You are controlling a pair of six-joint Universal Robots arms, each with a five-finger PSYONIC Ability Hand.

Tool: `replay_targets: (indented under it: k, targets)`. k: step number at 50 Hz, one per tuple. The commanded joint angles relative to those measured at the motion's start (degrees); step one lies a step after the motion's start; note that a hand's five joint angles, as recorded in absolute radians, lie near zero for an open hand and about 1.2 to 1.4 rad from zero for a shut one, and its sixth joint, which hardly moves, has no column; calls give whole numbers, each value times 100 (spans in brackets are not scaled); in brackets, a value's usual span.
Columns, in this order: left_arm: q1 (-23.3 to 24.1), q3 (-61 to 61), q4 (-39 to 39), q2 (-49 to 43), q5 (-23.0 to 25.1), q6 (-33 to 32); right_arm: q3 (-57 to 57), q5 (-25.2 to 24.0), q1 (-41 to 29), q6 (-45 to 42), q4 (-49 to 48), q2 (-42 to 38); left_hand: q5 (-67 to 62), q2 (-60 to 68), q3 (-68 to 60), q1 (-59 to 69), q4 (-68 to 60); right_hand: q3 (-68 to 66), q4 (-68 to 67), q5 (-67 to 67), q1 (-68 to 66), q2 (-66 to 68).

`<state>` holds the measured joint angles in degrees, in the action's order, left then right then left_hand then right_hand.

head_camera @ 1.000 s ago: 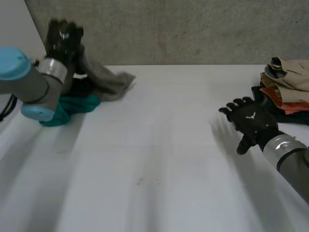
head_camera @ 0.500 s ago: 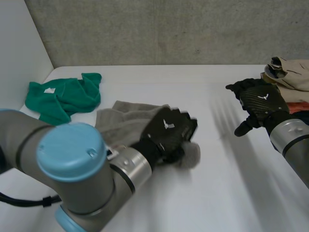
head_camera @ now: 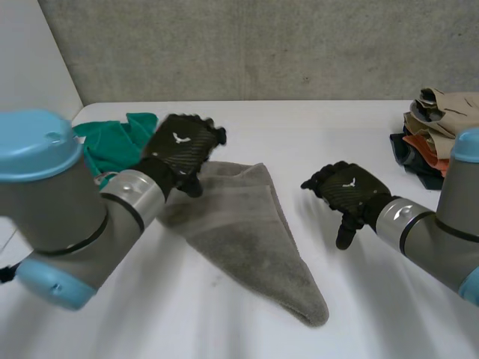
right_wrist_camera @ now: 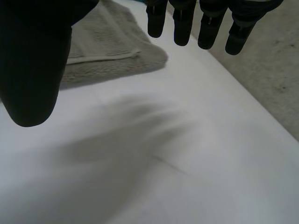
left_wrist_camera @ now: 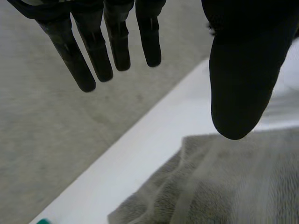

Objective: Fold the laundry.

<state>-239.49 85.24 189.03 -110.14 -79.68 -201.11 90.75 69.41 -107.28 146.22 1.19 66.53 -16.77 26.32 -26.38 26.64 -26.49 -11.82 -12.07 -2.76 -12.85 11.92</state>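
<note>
- The towel (head_camera: 254,247) lies loose on the bench (head_camera: 359,314). It is grey and rumpled, narrow at its near tip and wider at its far end, and it is not spread flat.
- The right robot hand (head_camera: 348,193) hovers over bare bench just beside the towel's right edge. Its fingers are straight and spread, and it holds nothing.
- The left robot hand (head_camera: 182,149) hangs over the towel's far left corner. Its fingers are straight with the thumb apart, and nothing is between them.
- In my judgement, the step in hand is laying out the towel, and no fold is made yet. The next move calls for both hands to come down, pinch two corners of the wide end, and pull the cloth flat.
- A green cloth (head_camera: 112,142) is bunched at the far left of the bench. A pile of clothes (head_camera: 441,127) stands at the far right, well apart from the towel.
- I can read no writing or label. The back of each hand carries a small white mark, too small to make out.
</note>
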Motion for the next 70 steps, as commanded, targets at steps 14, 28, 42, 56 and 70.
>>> replay_targets:
  k: [14,28,42,56,70]
  targets:
    - [175,-2539,-1377,-2969,1130,-1465,1058,468,49,21,-514,440,-3236,3281,-3276,3250,-3264,182,207,276,285,-192]
    - [245,-2495,-1439,-2961,1095,-1879,988,468,137,3,-681,431,-2510,2555,-2549,2523,-2538,182,207,276,285,-192]
    - [562,-2285,-894,-1547,-320,-1756,795,433,199,30,-752,431,-5323,5368,-5362,5336,-5351,182,207,276,285,-192]
    - [535,-1309,-797,650,-373,-1124,-821,-288,102,1170,-383,-473,-5323,5368,-5362,5336,-5351,182,207,276,285,-192]
    - [527,-1405,-631,1020,-926,-806,-1990,-938,-1251,3931,-356,-1977,-5323,5368,-5362,5336,-5351,-3260,-3236,-3167,-3158,3251]
